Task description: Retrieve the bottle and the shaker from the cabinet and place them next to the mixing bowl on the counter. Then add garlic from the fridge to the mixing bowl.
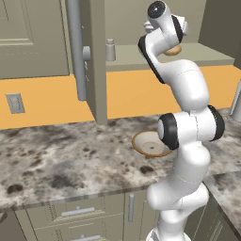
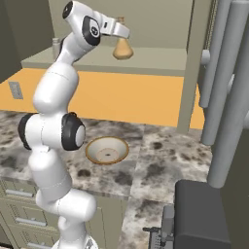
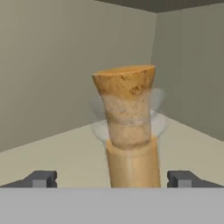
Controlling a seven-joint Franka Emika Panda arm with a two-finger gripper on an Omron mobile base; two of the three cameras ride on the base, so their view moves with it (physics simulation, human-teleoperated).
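The bottle [image 3: 131, 131] is tan with a flared cork top and stands upright on the shelf of the open cabinet [image 1: 207, 55]. My gripper [image 3: 111, 179] is open, with one fingertip on each side of the bottle's neck and not touching it. From the right base view the bottle [image 2: 122, 47] sits just under my hand. The small grey shaker [image 1: 110, 49] stands further left on the same shelf. The tan mixing bowl [image 1: 150, 143] rests on the speckled counter [image 1: 56, 160] below, beside my arm.
The cabinet's open door [image 1: 96, 70] juts out toward me with its long grey bar handle [image 1: 75, 47]. A dark appliance [image 2: 199, 214] sits on the counter at the near right. Drawer fronts [image 1: 77, 212] run under the counter edge.
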